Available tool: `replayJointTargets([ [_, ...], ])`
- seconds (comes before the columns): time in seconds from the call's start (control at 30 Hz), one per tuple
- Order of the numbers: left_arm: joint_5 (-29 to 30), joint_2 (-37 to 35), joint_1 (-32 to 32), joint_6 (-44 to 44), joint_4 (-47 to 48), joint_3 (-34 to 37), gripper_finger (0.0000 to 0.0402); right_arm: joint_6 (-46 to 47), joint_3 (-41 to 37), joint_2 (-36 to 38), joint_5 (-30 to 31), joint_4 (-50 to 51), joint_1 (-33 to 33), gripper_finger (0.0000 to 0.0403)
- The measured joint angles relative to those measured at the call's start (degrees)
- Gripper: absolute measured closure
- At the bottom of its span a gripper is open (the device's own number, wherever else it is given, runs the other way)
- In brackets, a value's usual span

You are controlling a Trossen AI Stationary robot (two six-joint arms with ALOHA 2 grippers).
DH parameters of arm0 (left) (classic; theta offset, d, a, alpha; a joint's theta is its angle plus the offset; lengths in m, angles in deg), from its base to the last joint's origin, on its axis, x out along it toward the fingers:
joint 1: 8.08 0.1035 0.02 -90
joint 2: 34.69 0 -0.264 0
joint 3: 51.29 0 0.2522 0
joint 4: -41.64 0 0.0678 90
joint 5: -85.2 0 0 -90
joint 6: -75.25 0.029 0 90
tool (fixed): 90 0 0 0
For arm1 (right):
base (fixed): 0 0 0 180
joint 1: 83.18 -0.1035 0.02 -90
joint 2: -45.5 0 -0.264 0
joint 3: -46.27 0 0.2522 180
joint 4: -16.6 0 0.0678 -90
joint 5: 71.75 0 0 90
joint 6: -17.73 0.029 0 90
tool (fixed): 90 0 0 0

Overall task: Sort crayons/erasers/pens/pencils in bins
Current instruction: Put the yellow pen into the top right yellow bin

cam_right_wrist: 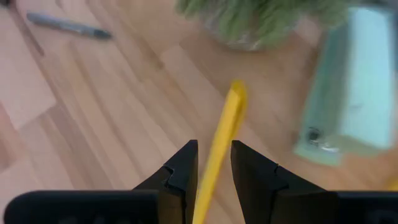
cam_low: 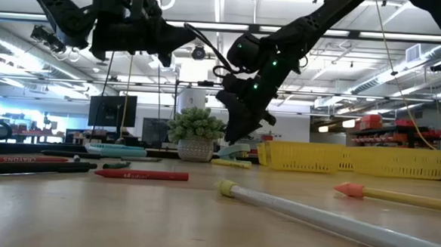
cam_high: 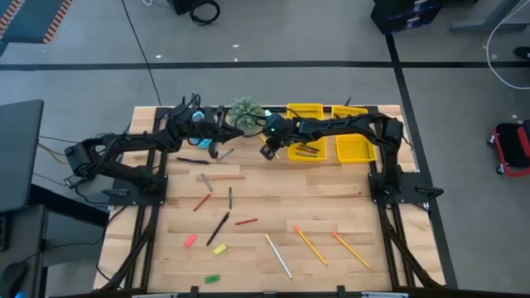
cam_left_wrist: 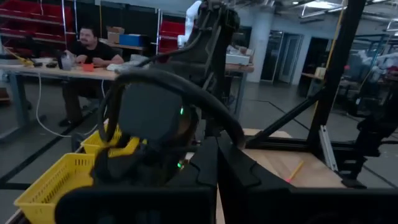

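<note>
Closest to the lens, the right gripper (cam_right_wrist: 208, 180) hovers part open over a yellow pencil (cam_right_wrist: 225, 127) on the bench (cam_high: 257, 194), bins (cam_high: 305, 110) at its three o'clock. If held near one end, the pencil could swing and snag a bin's rim. The left gripper (cam_high: 214, 151) hangs closed and empty.

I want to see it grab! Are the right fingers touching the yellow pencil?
Not touching yet. Right wrist view: the yellow pencil runs between both fingers, but on the bench below them.
</note>
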Motion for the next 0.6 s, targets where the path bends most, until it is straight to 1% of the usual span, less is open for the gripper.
replayJointTargets([
  [0.13, 0.04, 0.04, -0.28, 0.29, -0.22, 0.85, 0.0384, 0.62, 0.21, -2.30, -0.47, -0.85, -0.06, 0.0301],
  [0.3, 0.09, 0.04, -0.52, 0.27, -0.23, 0.83, 0.0369, 1.19, 0.21, -3.13, -0.85, -3.66, -0.24, 0.0301],
  [0.47, -0.05, 0.04, -1.77, 0.42, 0.22, 0.81, 0.0376, 0.38, 0.21, -3.13, -0.84, -5.28, -0.80, 0.0301],
  [0.6, -0.04, 0.04, -1.99, 0.78, 0.38, 0.80, 0.0386, 1.26, 0.97, -3.13, 1.48, -4.73, -0.84, 0.0301],
])
